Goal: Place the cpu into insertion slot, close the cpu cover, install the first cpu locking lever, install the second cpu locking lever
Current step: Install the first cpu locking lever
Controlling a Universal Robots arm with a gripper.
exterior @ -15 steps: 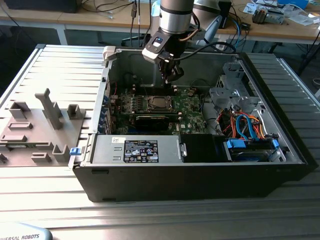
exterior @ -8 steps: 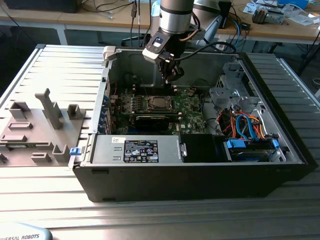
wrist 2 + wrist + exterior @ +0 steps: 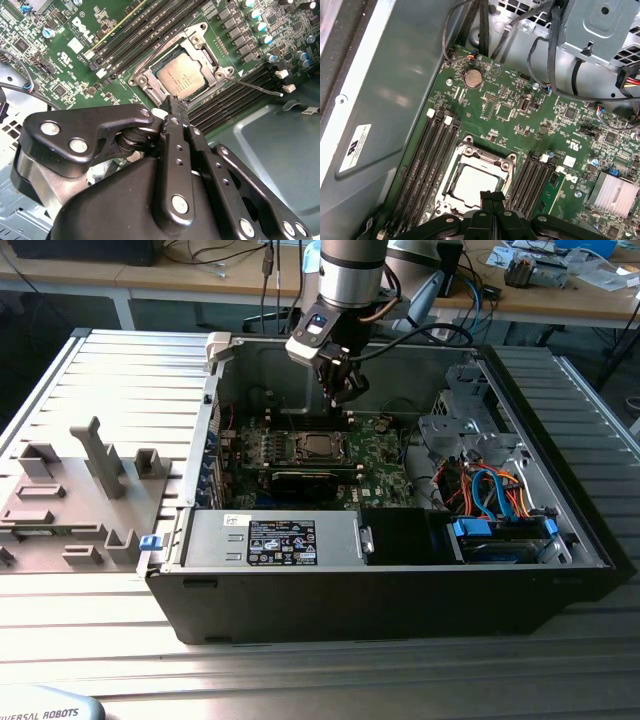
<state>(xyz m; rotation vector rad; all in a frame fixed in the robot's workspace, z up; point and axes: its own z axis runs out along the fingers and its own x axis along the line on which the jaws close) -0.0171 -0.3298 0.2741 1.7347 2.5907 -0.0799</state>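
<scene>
Slatted tabletop carries the open computer case. Mid-board, the cpu sits in the insertion slot under the lowered cpu cover. The gripper, jaws pressed together and empty, points at the slot's edge, probably to push a lever.

A computer case lies open on the counter, with a tray of holders beside it at the exterior view's left. Inside the case, a power supply sits along the near wall and a drive with cables sits at the exterior view's right. The circuit board lies between and behind them.

In the second wrist view, the cpu sits in the insertion slot, and the cpu cover lies around it. Memory slots flank the socket on two sides. The gripper hangs over the slot's edge with its jaws together. It may be touching the edge, but that is hard to tell.
</scene>
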